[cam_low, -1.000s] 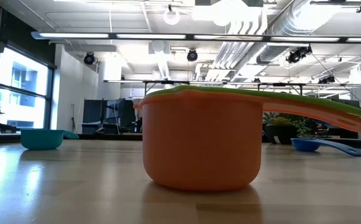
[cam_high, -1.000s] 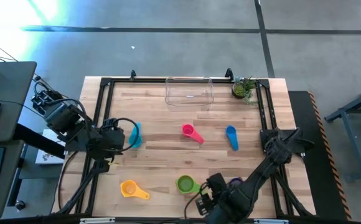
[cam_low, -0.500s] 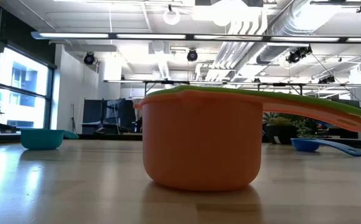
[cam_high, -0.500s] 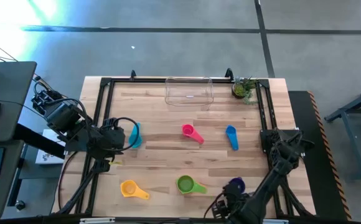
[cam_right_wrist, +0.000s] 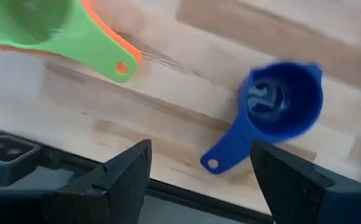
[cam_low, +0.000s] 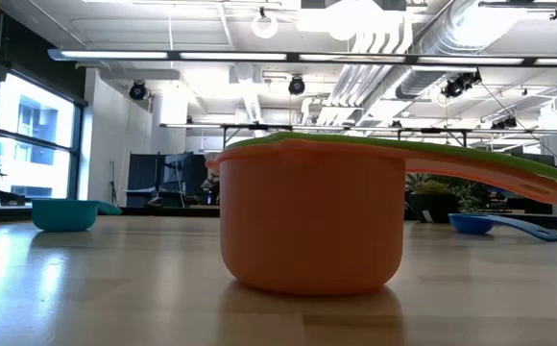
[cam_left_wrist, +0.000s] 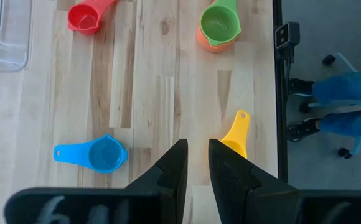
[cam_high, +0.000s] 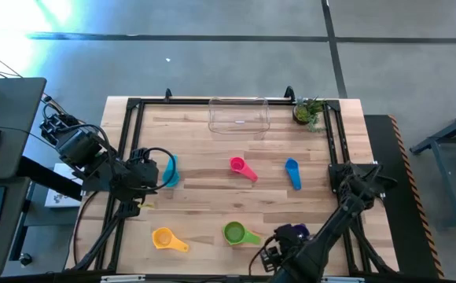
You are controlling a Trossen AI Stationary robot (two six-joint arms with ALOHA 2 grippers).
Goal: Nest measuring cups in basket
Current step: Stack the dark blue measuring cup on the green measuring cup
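Right gripper point(cam_high: 279, 253) low at the table's near edge, right of centre, fingers spread wide with nothing between them. Just beside it, on the boards: a dark blue-purple cup point(cam_right_wrist: 284, 99) lying open side up with its handle toward the near edge, seen in the high view point(cam_high: 297, 233) partly under the arm. To its left, the green cup point(cam_high: 234, 232) seated inside an orange cup point(cam_low: 307, 226), green rim and handle showing over the orange wall; in the right wrist view the green handle point(cam_right_wrist: 99, 53) overlaps the orange one. Farther left along the near side, the yellow cup point(cam_high: 164, 238) alone, handle pointing right.

Mid-table: left gripper point(cam_left_wrist: 196, 163) at the left side, fingers nearly closed with only a narrow gap, holding nothing. Teal cup point(cam_high: 170, 170) just beside that arm's wrist. Red-pink cup point(cam_high: 239, 166) near the centre, handle angled toward the near right. Light blue cup point(cam_high: 292, 169) to its right, handle pointing near.

Far edge: the basket point(cam_high: 238, 115), a clear bin at the centre, no cup inside it. Small potted plant point(cam_high: 307, 112) to its right, well apart from the cups.

Beyond the near edge, in the left wrist view, a person's legs point(cam_left_wrist: 342, 106) in blue.
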